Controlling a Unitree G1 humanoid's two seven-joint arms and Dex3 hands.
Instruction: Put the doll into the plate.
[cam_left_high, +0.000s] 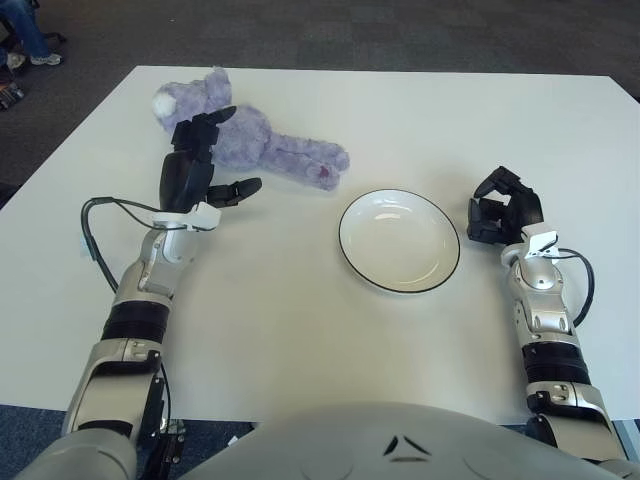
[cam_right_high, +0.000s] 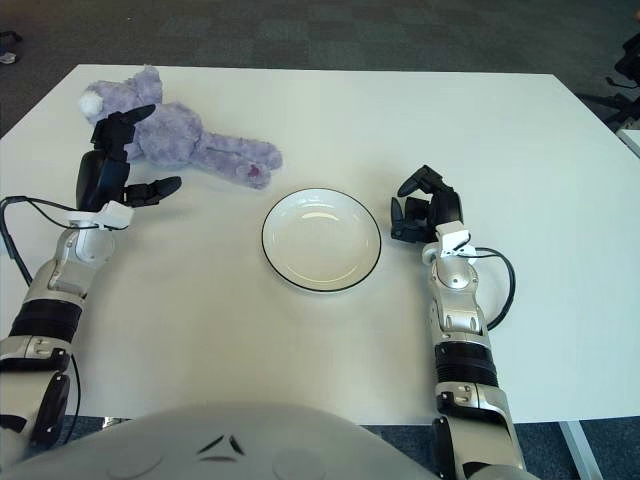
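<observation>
A purple plush doll (cam_left_high: 265, 145) lies on its side at the far left of the white table (cam_left_high: 300, 320), head toward the left corner, legs pointing at the plate. My left hand (cam_left_high: 222, 155) is open right in front of the doll's body. Its upper fingers (cam_left_high: 205, 128) show against the doll's near flank and its thumb (cam_left_high: 240, 187) is stretched out low over the table; it grips nothing. The empty white plate (cam_left_high: 399, 240) with a dark rim sits right of centre. My right hand (cam_left_high: 505, 212) shows just right of the plate, fingers curled, holding nothing.
A black cable (cam_left_high: 95, 240) loops out beside my left forearm. The table's far edge runs close behind the doll, with dark carpet beyond. A person's feet (cam_left_high: 25, 45) show at the top left corner.
</observation>
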